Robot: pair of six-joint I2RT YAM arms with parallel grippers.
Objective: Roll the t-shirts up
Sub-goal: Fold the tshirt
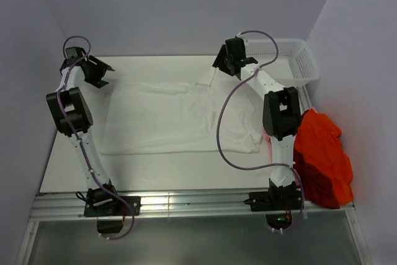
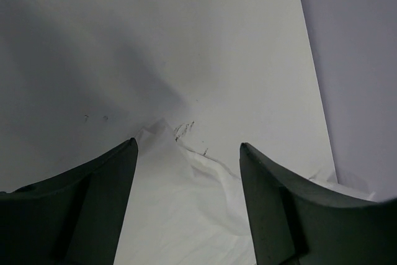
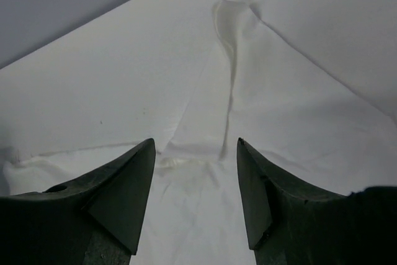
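White shirt (image 1: pixel 180 116) lies flat mid-table (image 1: pixel 155 169), nothing rolled yet, left claw (image 2: pixel 188 153) and right claw (image 3: pixel 196 147) both apart over its far-edge side, cloth between the jaws, and orange shirts (image 1: pixel 322 153) heaped at the right edge.
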